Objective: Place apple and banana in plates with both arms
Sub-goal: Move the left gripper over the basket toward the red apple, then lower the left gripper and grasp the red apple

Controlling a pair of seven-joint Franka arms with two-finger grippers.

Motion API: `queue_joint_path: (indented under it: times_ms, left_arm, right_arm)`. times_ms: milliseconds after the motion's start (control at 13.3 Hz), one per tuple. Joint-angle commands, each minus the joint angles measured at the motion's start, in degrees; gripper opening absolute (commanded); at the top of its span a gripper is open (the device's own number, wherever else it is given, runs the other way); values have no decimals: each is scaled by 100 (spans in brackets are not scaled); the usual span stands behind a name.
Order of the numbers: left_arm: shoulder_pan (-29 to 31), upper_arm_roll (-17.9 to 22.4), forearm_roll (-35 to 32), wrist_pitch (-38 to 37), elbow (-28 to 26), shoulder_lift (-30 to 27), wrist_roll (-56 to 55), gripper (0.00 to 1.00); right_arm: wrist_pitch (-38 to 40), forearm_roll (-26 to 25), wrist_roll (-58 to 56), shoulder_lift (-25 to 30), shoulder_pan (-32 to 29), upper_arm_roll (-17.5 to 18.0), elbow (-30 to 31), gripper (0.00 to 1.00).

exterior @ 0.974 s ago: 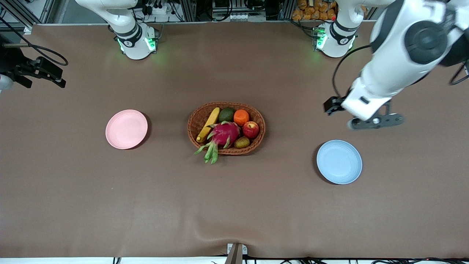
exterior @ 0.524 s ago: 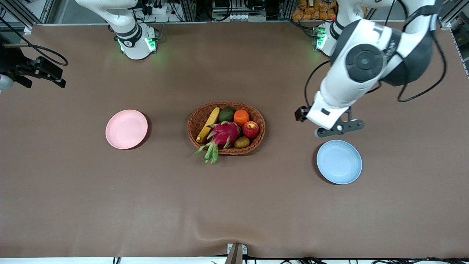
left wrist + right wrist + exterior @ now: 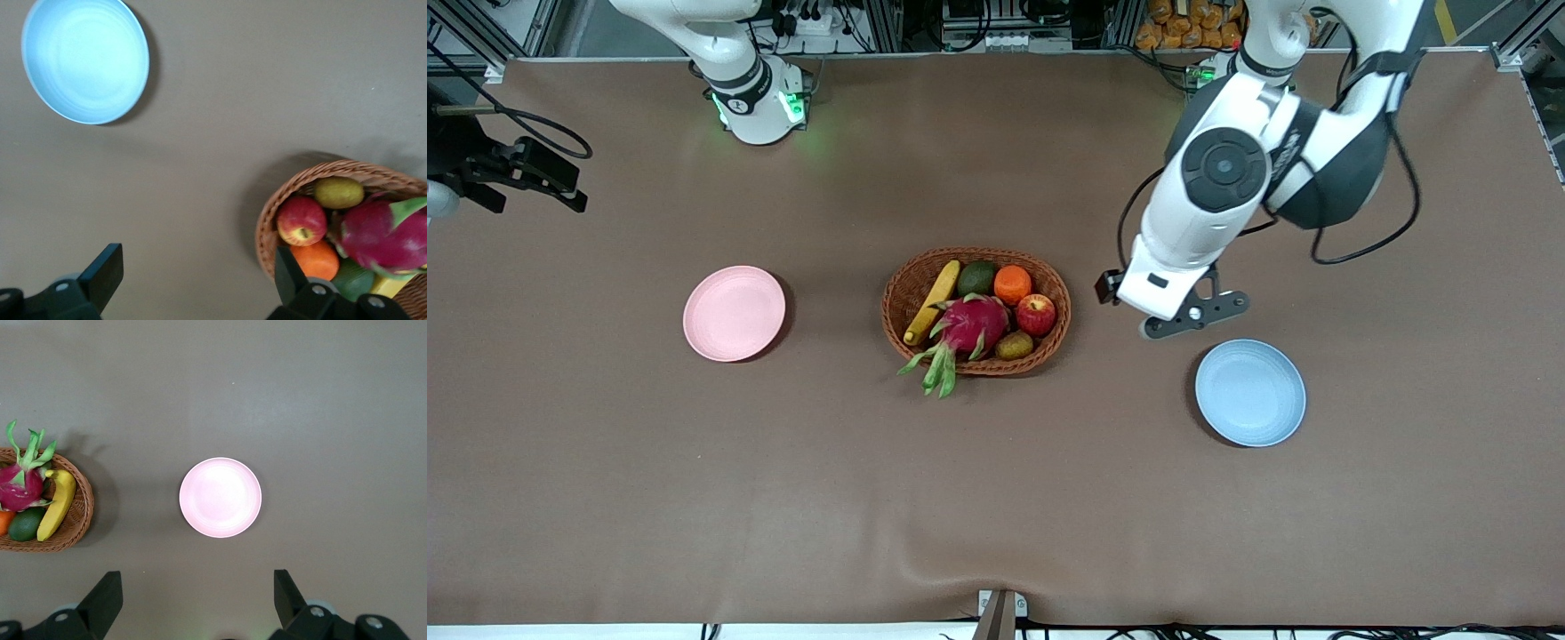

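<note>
The red apple (image 3: 1036,314) and the yellow banana (image 3: 932,301) lie in a wicker basket (image 3: 1052,271) at the table's middle. The pink plate (image 3: 734,313) sits toward the right arm's end and the blue plate (image 3: 1250,392) toward the left arm's end; both are bare. My left gripper (image 3: 1183,318) hangs open and empty over bare table between the basket and the blue plate; its wrist view shows its gripper (image 3: 198,267), the apple (image 3: 301,221) and the blue plate (image 3: 85,60). My right gripper (image 3: 197,587) is open and empty, high up, looking down on the pink plate (image 3: 220,497) and banana (image 3: 58,503).
The basket also holds a magenta dragon fruit (image 3: 971,324), an orange (image 3: 1012,284), a green avocado (image 3: 977,277) and a small brownish fruit (image 3: 1014,345). My black right gripper (image 3: 511,169) reaches over the table's edge at the right arm's end.
My left arm has swung from the left arm's end of the table toward the basket, gripper still open. The right arm and the fruit have not moved.
</note>
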State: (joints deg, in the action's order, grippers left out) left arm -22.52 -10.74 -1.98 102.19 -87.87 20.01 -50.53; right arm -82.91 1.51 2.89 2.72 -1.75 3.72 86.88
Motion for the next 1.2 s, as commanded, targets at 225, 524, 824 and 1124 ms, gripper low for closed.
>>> queue_joint_path:
  times_ms: [225,524,824,1124]
  left_arm:
    - [-533,45,110,670,-239,406,-1001,100]
    - [-709,54,57,943,-265,644,-1301,100]
    - [-876,54,49,1487,-528,802,-1634,100]
    - [-885,54,31,1891,-801,873,-1706,100]
  right_arm:
    - [73,131,62,-44,-27,-20,-101,100]
    - [82,131,62,-44,-27,-20,-101,100]
    - [82,131,62,-44,-27,-20,-101,100]
    - [82,131,62,-44,-27,-20,-101,100]
